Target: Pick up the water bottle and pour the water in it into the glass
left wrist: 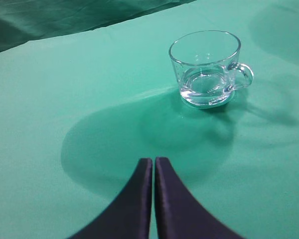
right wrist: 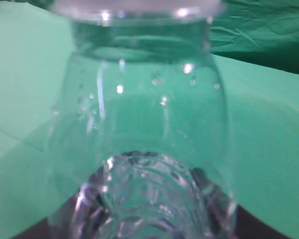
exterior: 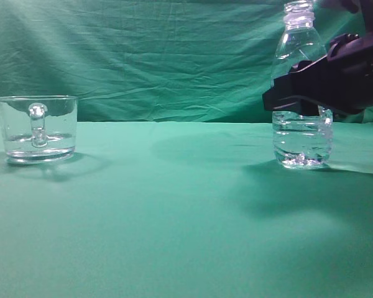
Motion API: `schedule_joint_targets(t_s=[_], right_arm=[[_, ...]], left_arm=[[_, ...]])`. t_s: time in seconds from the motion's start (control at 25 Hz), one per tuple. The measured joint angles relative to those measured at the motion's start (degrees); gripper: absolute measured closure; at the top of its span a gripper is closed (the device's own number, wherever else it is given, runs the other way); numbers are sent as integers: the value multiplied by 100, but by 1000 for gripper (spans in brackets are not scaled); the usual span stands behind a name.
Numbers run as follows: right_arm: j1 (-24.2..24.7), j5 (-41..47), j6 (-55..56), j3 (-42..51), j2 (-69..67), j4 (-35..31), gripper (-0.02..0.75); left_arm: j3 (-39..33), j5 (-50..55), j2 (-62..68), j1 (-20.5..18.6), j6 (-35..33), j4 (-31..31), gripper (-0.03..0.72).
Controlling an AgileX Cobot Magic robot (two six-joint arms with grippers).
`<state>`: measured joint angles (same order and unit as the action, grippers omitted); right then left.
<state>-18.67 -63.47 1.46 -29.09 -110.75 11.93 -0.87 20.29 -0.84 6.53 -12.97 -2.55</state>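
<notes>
The water bottle (exterior: pixel 301 144) stands upright on the green cloth at the right, uncapped, with water (exterior: pixel 301 133) in its ribbed lower part. My right gripper (exterior: pixel 295 93) is opening round the bottle's middle. In the right wrist view the bottle (right wrist: pixel 144 124) fills the frame, and the dark fingers (right wrist: pixel 149 219) are at its two sides. The glass (exterior: pixel 37 127) stands at the far left, handle toward the camera, far from the bottle. In the left wrist view the glass (left wrist: pixel 207 67) sits ahead and to the right of my left gripper (left wrist: pixel 153 160), which is shut and empty above the cloth.
A green cloth (exterior: pixel 174 217) covers the table, and a wrinkled green backdrop (exterior: pixel 143 56) hangs behind it. Bare cloth lies between the glass and the bottle. The left arm is outside the exterior view.
</notes>
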Motion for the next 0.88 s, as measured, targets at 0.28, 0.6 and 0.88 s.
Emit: schedule_joint_targets(t_s=[0.28, 0.6, 0.88], right_arm=[[0, -12, 33, -3, -11, 0, 423], [0, 82, 123, -3, 147, 42, 132], [0, 444, 535, 213, 755, 55, 65]], left_arm=[[0, 0, 0, 0, 0, 0, 688], [0, 0, 0, 0, 0, 0, 688], [0, 0, 0, 0, 0, 0, 688]])
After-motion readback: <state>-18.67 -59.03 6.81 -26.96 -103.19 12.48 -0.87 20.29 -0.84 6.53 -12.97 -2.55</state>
